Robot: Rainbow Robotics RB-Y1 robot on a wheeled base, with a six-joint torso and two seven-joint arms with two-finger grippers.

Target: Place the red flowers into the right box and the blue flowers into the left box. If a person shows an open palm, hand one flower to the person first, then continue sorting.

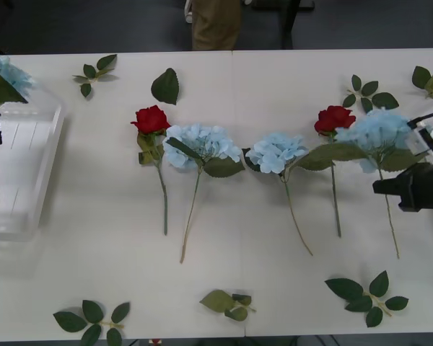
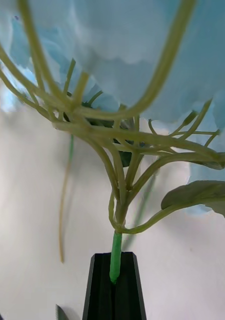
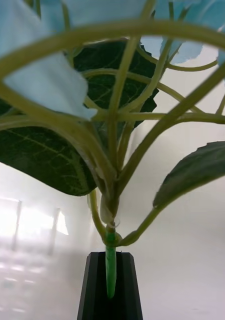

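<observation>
The left gripper [image 3: 111, 285], black and narrow, is clamping the thin green stem of a fluffy pale blue hydrangea [image 1: 3, 72] and holding it above the shallow white translucent plastic tray [image 1: 25, 173] at the left end of the white surface [image 1: 101, 238]. The right gripper [image 2: 115, 282] is also pinching a pale blue hydrangea [image 1: 379, 133] by its stem, close under the head. Two more blue hydrangeas [image 1: 202, 143] and two deep red roses [image 1: 151, 119] are lying in a row between them, stems pointing to the robot. These artificial flowers are probably very light, with soft heads and bendable stems, so the stem just below the head seems the safest place to grip.
</observation>
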